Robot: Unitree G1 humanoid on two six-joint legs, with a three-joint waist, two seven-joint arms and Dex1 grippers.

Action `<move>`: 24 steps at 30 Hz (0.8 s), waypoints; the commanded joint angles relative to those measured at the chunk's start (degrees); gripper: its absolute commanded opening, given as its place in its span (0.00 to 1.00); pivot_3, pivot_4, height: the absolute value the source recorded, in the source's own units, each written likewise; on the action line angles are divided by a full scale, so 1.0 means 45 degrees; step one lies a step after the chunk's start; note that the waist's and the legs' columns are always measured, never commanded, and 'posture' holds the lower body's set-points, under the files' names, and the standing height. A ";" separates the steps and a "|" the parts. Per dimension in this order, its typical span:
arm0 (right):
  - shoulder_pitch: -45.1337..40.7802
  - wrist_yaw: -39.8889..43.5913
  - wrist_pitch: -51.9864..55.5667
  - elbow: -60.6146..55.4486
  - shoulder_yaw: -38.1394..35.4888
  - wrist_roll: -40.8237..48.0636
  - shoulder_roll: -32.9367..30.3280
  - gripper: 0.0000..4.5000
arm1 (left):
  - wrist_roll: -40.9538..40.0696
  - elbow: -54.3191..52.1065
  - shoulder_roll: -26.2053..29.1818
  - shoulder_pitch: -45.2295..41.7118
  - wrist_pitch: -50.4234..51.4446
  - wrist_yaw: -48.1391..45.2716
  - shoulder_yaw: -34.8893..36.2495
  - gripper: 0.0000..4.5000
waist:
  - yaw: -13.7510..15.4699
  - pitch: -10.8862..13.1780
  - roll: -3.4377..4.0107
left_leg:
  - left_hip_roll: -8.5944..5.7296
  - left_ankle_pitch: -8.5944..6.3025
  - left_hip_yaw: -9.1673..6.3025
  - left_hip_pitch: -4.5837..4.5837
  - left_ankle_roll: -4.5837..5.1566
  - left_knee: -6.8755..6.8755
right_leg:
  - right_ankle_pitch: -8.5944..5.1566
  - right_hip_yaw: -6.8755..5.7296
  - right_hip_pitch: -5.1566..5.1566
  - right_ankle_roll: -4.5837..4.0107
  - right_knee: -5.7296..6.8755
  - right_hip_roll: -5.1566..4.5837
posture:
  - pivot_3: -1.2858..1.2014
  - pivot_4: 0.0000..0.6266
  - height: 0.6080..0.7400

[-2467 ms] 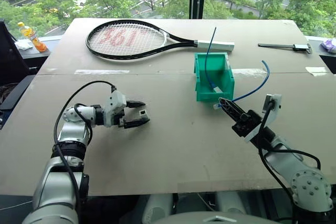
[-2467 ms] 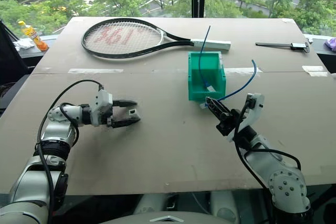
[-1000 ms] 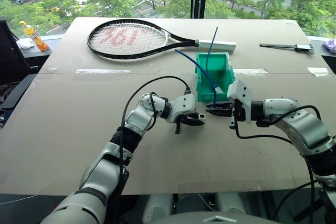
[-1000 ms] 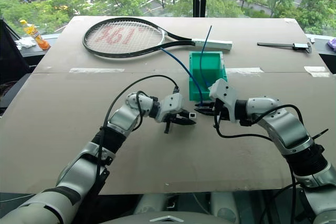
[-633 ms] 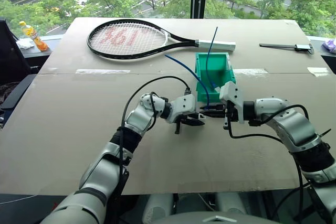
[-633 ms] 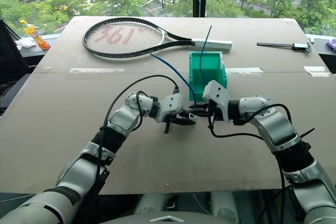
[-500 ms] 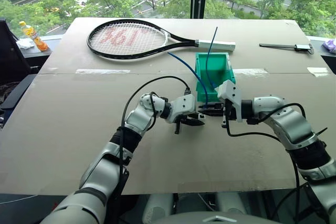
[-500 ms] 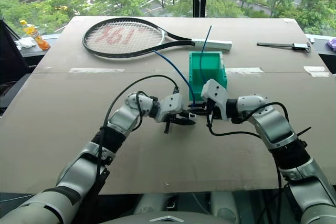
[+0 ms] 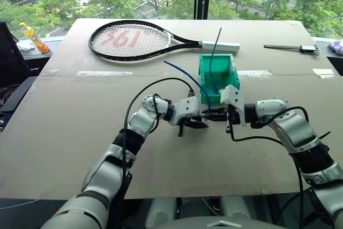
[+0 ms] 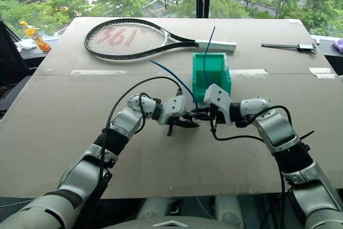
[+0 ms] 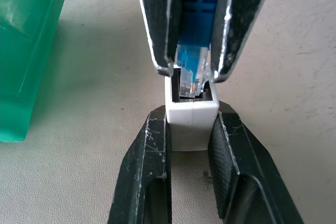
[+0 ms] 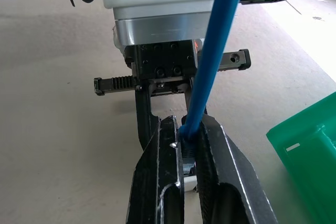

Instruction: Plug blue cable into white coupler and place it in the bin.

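My left gripper (image 9: 201, 122) is shut on the white coupler (image 11: 191, 119), a small white block held just above the table with its socket facing the other hand. My right gripper (image 9: 210, 115) is shut on the blue cable's plug (image 11: 194, 61). The plug's clear tip sits in the mouth of the coupler's socket. The blue cable (image 9: 186, 76) curves up and away to the left from the right gripper (image 12: 189, 129). The teal bin (image 9: 204, 76) stands just behind both grippers.
A second, straighter blue cable (image 9: 215, 52) stands up out of the bin. A tennis racket (image 9: 134, 38) lies at the table's far side, with a black tool (image 9: 292, 47) at the far right. An orange bottle (image 9: 33, 37) stands beyond the left edge.
My right gripper has brought the plug a little to the left, up to the coupler. The cable's free end has swung left. The left gripper has stayed still.
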 commanded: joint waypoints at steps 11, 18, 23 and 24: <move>-0.0195 0.0845 -0.0873 0.2803 0.1102 -0.1316 0.0414 0.00 | 0.0100 0.0121 -0.0033 -0.0110 -0.0143 0.0055 0.0028 0.08 | -0.0015 -0.0017 -0.0007 | 0.0000 0.0000 -0.0002 0.0029 0.0000 0.0002 | 0.0000 -0.0002 0.0025 -0.0001 0.0000 0.0001 | 0.52 0.24 1.00; 0.0440 -0.0093 -0.3377 0.4151 0.0255 -0.1544 0.1388 0.00 | -0.0296 -0.0238 -0.0072 0.0165 0.0187 0.0142 0.0292 0.08 | -0.0172 -0.0104 -0.0059 | 0.0019 -0.0002 0.0003 0.0213 0.0000 -0.0019 | -0.0062 0.0002 0.0187 0.0000 0.0000 0.0006 | 0.52 0.24 1.00; 0.0777 -0.0913 -0.2832 0.0445 -0.1915 -0.0236 0.1095 0.31 | -0.1422 -0.1842 -0.0040 0.0748 0.1447 -0.0096 0.0884 0.08 | -0.0276 -0.0078 -0.0031 | 0.0021 -0.0001 0.0004 0.0166 -0.0003 -0.0016 | -0.0026 0.0008 0.0144 -0.0046 0.0013 -0.0005 | 0.52 0.24 1.00; 0.0906 -0.1128 -0.2347 -0.0594 -0.2334 0.0199 0.0973 0.41 | -0.1711 -0.2369 0.0009 0.0902 0.1864 -0.0104 0.1004 0.08 | -0.0269 -0.0071 -0.0020 | 0.0017 0.0000 0.0003 0.0118 -0.0004 -0.0014 | -0.0002 0.0010 0.0097 -0.0016 0.0016 -0.0009 | 0.52 0.24 1.00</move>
